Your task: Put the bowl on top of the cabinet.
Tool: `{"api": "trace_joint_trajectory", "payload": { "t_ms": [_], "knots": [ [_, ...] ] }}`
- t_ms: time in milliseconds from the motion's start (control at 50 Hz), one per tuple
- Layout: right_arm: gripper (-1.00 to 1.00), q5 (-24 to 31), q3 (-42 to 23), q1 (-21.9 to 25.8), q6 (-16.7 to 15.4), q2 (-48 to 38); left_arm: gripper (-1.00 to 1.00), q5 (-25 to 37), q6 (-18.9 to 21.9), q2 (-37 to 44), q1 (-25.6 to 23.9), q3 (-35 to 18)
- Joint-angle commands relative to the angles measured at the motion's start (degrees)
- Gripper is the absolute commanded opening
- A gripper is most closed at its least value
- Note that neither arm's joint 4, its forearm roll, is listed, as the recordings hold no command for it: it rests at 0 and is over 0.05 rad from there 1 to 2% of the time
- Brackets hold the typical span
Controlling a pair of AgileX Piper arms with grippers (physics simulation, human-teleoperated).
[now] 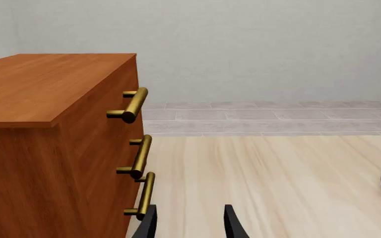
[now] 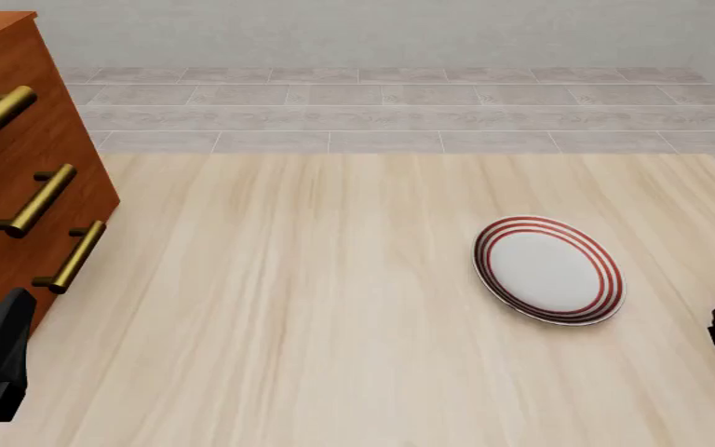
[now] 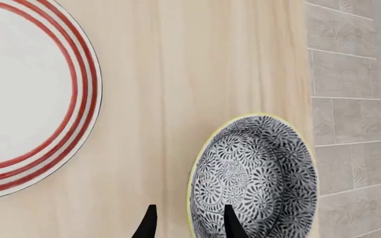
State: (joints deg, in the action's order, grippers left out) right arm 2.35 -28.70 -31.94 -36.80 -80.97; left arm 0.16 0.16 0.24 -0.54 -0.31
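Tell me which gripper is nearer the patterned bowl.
Right. The right gripper straddles the bowl rim, one fingertip over its inside, jaws open. The left gripper sits across the table beside the cabinet, with no bowl in its view.

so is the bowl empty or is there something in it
Empty. The right wrist view looks straight down into the bowl and shows only its patterned inside, sitting upright on the table beside the plate.
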Motion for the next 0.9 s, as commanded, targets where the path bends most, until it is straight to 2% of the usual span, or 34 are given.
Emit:
{"api": "trace_joint_trajectory", "payload": {
  "t_ms": [20, 500, 520, 900],
  "knots": [
    [1.00, -1.27, -0.02, -0.78, -0.63, -1.70, 1.00, -0.01, -0.01, -0.01, 0.00, 0.00],
    [1.00, -2.32, -0.08, -1.13, -0.79, -3.06, 1.00, 0.00, 0.00, 0.00, 0.01, 0.00],
    [-1.00, -2.29, 0.17, -0.71, -0.91, -2.76, 1.00, 0.00, 0.00, 0.00, 0.00, 0.00],
    [-1.00, 1.71, 0.63, 1.18, -1.35, 4.12, 1.00, 0.00, 0.00, 0.00, -0.01, 0.00]
  ]
}}
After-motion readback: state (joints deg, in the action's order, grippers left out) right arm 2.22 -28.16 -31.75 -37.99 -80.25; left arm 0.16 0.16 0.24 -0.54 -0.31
